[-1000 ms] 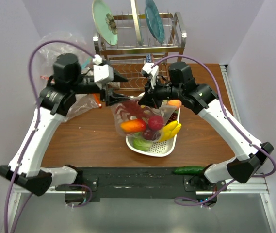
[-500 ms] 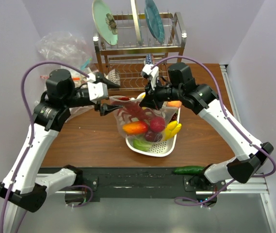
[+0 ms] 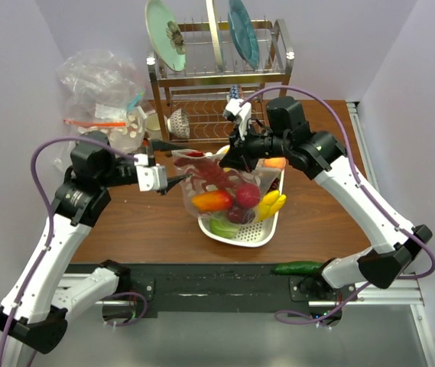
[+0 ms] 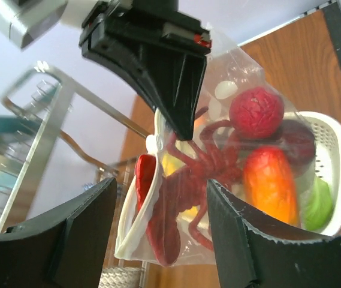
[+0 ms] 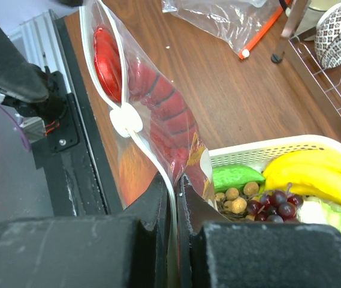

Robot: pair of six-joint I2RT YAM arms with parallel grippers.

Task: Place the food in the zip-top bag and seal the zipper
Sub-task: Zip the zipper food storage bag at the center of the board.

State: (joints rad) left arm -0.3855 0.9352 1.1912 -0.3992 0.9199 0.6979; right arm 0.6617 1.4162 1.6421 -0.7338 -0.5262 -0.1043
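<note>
Top external view: sealing is in hand. The right gripper [image 3: 228, 162] pinches the zipper [image 5: 149, 159] of the bag [image 3: 217, 187], with the food [image 3: 213, 174] inside, over the tray [image 3: 240, 237] at the middle of the table [image 3: 141, 222]. The left gripper [image 3: 173, 182] gapes beside it — it should clamp the mouth next.

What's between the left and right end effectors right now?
The zip-top bag, red lobster inside, as the top view shows. The right end effector is shut on its rim; the left end effector stands open at its other side.
</note>
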